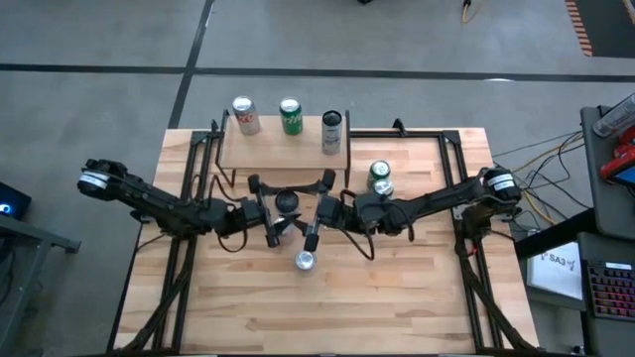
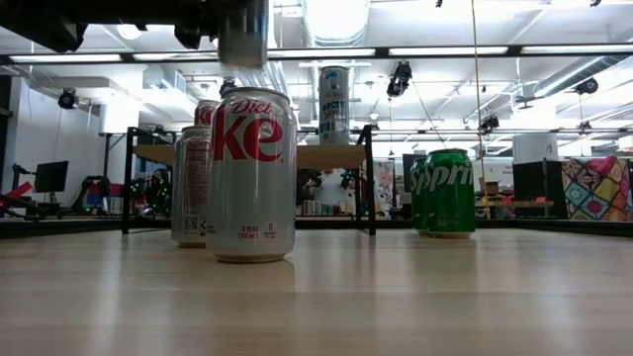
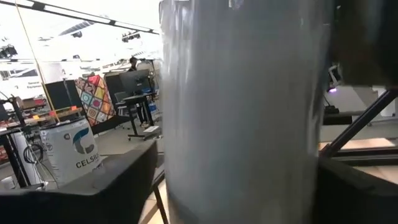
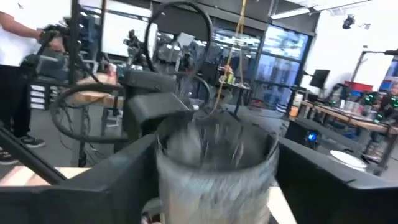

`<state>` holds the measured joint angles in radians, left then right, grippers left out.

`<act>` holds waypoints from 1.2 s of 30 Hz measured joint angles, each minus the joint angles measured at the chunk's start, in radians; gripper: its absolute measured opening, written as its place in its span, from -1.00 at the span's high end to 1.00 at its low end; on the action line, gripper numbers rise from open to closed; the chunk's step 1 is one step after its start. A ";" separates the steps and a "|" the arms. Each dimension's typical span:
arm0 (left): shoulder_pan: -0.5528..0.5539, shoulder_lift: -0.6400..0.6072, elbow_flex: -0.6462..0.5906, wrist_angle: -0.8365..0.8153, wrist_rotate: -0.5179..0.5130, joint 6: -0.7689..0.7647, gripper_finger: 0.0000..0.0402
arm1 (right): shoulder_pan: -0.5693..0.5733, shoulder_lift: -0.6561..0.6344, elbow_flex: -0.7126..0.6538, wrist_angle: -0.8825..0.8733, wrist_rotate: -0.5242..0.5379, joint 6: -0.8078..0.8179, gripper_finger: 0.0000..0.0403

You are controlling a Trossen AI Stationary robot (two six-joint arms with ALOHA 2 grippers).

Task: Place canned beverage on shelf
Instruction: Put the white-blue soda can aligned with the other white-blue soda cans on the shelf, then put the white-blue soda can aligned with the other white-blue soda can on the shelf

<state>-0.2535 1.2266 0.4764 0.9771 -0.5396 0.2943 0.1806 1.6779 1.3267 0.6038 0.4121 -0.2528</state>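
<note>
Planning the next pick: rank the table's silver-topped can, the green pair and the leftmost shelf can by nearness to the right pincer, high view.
From the right pincer:
1. Silver-topped can, right beside it, toward the table's front.
2. Green pair, on the table to the right of the shelf.
3. Leftmost shelf can, at the shelf's far left.

left arm: reaches inward to table centre, left gripper (image 1: 281,226) level, fingers (image 3: 118,180) spread wide | right arm: reaches inward, meeting the left, right gripper (image 1: 316,230) level, fingers (image 4: 112,180) parted
</note>
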 joint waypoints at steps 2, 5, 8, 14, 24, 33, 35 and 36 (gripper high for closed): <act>0.000 0.000 0.001 -0.001 -0.001 0.000 -0.73 | 0.000 0.000 0.006 -0.001 0.007 0.010 -0.19; 0.000 -0.001 0.001 -0.005 -0.001 0.000 -0.83 | 0.000 -0.006 0.008 0.000 0.008 0.004 0.12; -0.001 -0.003 0.001 -0.025 -0.044 -0.003 -0.80 | 0.005 -0.012 0.008 -0.023 0.007 -0.027 0.43; 0.000 -0.011 0.001 -0.075 -0.167 0.029 -0.01 | 0.024 -0.028 0.008 -0.187 0.064 -0.029 0.91; -0.027 -0.090 0.001 -0.154 -0.105 0.100 0.88 | -0.011 -0.124 0.084 -1.348 0.083 0.508 0.95; -0.027 -0.087 0.019 -0.148 -0.102 0.105 0.56 | -0.053 -0.088 0.076 -1.502 -0.208 0.511 0.54; -0.027 -0.085 0.020 -0.148 -0.103 0.105 0.52 | -0.052 -0.067 0.075 -1.532 -0.232 0.504 0.39; -0.027 -0.085 0.020 -0.148 -0.103 0.105 0.50 | -0.052 -0.053 0.075 -1.542 -0.234 0.506 0.31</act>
<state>-0.2806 1.1416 0.4969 0.8289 -0.6430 0.3992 0.1284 1.6247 1.4014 -0.9382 0.1784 0.2537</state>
